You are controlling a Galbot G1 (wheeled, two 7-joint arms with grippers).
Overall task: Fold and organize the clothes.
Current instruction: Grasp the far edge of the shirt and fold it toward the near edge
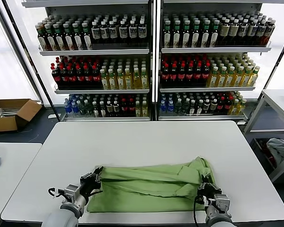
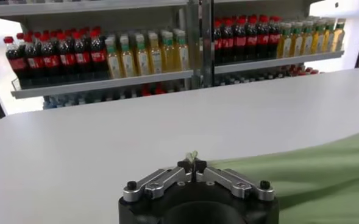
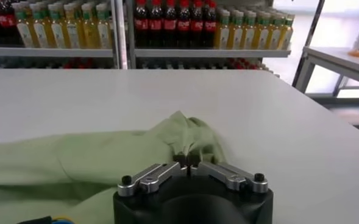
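Shirt (image 1: 151, 187) on worktop (image 1: 142, 142), near edge, half-folded | left gripper (image 1: 95, 178) fingers pinched on left corner | right gripper (image 1: 206, 189) fingers pinched on right corner | likely paired grip for carrying a fold evenly

There is one green shirt (image 1: 151, 187) on one big white table (image 1: 146, 137). Two grippers show, the left gripper (image 1: 95, 178) and the right gripper (image 1: 205, 188). Behind stand two shelf racks (image 1: 154, 56) full of bottles, too many to count. One cardboard box (image 1: 12, 113) sits on the floor.
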